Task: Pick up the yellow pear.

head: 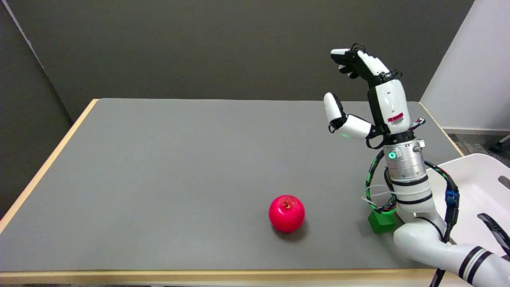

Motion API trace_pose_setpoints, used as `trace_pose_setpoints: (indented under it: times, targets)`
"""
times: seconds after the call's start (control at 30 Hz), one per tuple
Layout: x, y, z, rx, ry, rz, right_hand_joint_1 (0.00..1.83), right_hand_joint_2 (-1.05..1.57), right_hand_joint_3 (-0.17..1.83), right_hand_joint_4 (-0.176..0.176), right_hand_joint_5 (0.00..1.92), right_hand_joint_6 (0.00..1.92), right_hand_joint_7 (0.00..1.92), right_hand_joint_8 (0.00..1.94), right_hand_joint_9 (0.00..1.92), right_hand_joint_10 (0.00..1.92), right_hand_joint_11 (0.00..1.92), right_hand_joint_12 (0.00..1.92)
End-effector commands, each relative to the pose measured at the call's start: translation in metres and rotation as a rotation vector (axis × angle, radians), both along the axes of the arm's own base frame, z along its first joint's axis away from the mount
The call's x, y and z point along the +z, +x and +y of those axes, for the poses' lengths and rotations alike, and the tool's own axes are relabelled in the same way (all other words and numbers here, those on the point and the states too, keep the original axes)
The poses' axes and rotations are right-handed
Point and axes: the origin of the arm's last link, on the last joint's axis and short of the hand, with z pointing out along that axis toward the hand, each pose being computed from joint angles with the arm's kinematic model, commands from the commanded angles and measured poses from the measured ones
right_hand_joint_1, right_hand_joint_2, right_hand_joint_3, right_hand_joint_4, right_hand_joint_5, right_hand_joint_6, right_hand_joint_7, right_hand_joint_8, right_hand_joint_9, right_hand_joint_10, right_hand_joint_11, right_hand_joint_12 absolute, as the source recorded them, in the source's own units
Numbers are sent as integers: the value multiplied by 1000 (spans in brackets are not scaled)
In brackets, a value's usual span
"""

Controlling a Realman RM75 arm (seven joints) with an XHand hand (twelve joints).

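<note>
Fingers [352, 59] are spreading apart, released and gripping nothing, with the right hand [368, 93] hanging upright in the air over the counter's [159, 167] far right. Yellow pear isn't showing anywhere in view. Red apple [286, 213] is sitting near centre; green block [381, 221] is poking out beside the arm.

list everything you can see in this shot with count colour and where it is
apple: one, red, on the table, front centre-right
block: one, green, on the table right of the apple, partly hidden behind the arm
table: one, grey top with light wood edge, fills most of the view
tray: one, white, at the table's right edge
pear: none visible
right arm: one, white, rising from the lower right
robot hand: one, black and white, raised above the table's far right, fingers apart, holding nothing
</note>
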Motion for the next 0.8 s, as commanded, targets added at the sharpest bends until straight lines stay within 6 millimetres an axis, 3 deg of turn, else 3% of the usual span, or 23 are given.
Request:
trace_pose_setpoints:
  times: [0.03, 0.23, 0.37, 0.4, 0.47, 0.57, 0.67, 0.8]
  targets:
    - [-1, -5, -2, -34, 6, 1, 628, 776, 903, 56, 353, 736, 522, 575, 481, 1089, 425, 1597]
    - [13, 9, -7, -17, -93, 35, 626, 776, 903, 53, 353, 730, 520, 577, 481, 1093, 424, 1597]
    - [38, 52, -16, 51, -323, 118, 602, 779, 881, 44, 352, 697, 496, 551, 440, 1052, 324, 1525]
    - [42, 60, -20, 57, -360, 126, 572, 754, 923, 35, 327, 643, 427, 494, 360, 940, 214, 1382]
    - [55, 85, -38, 64, -470, 182, 528, 708, 1000, 22, 278, 543, 301, 394, 217, 750, 32, 1146]
    - [78, 104, -63, -21, -523, 230, 541, 682, 1008, 20, 250, 514, 246, 364, 153, 698, 0, 1075]
    - [102, 118, -82, -103, -549, 243, 552, 676, 1013, 16, 239, 513, 230, 367, 131, 687, -1, 1037]
    - [125, 118, -112, -240, -567, 225, 548, 661, 1002, 9, 229, 508, 211, 368, 112, 679, -1, 1004]
